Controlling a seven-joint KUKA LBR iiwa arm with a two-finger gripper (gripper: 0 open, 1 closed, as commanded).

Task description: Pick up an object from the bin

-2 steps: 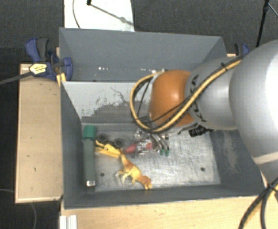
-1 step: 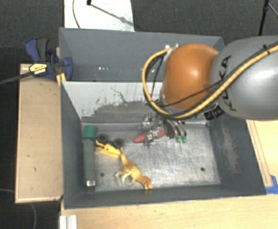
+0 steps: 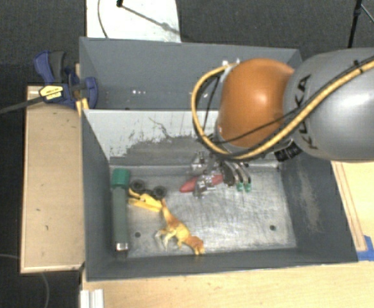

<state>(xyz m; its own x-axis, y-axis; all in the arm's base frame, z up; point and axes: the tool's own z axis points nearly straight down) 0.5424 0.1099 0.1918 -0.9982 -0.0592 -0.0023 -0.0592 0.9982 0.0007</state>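
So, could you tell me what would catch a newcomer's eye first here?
The arm's big orange cover dominates, above the back right of the bin. Beneath it the gripper sits low beside a small red thing near the back of the floor. A long green cylinder lies along the left wall, an orange-yellow toy animal near the front.

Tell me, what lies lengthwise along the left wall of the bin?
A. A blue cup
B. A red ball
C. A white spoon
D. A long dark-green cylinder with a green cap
D. The dark-green cylinder, with a lighter green cap at its far end, lies against the left wall of the bin; a yellow toy animal lies to its right.
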